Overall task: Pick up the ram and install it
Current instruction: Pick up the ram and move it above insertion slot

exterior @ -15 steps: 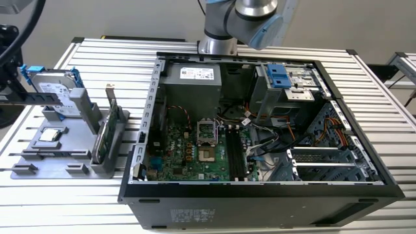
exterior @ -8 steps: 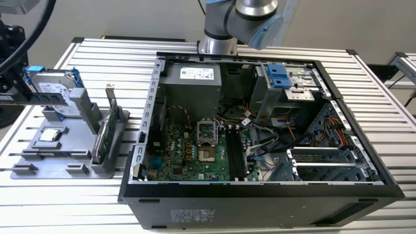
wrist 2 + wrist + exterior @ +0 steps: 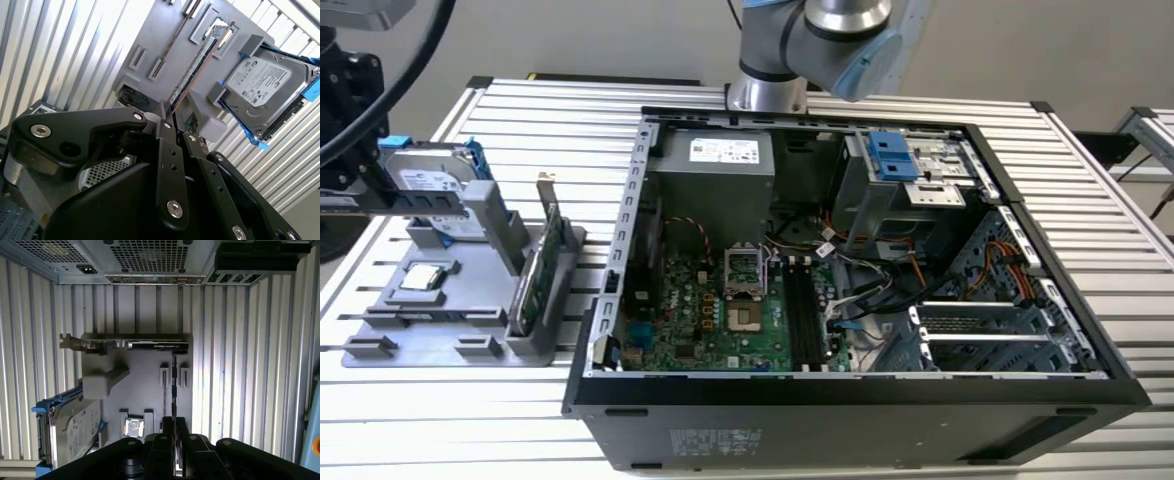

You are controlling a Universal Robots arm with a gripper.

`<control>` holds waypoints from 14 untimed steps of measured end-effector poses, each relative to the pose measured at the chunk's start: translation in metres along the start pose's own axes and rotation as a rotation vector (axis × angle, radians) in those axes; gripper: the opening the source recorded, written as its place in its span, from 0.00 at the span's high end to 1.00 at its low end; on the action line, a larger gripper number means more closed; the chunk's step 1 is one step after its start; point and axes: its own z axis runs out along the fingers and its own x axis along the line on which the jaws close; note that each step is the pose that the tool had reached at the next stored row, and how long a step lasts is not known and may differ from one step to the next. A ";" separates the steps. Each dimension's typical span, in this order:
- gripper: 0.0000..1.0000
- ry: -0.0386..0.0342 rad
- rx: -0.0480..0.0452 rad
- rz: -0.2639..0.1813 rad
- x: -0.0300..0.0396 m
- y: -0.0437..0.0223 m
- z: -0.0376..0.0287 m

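Where fingers (image 3: 167, 427) meet, gripper (image 3: 174, 421) clenched on near end of ram (image 3: 174, 390). Stick stands on edge, running straight out beyond fingertips over gray tray (image 3: 145, 387). Hard drive (image 3: 70, 425) lies off to one side of fingers. Card (image 3: 135, 344) lies crosswise past ram's far end.

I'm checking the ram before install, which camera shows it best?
Second wrist view: the ram is held in the gripper, one long face visible. The first wrist view shows it edge-on; in the exterior view it is too small to tell.
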 end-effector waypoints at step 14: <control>1.00 0.0001 0.0000 0.000 0.0002 0.0115 -0.0003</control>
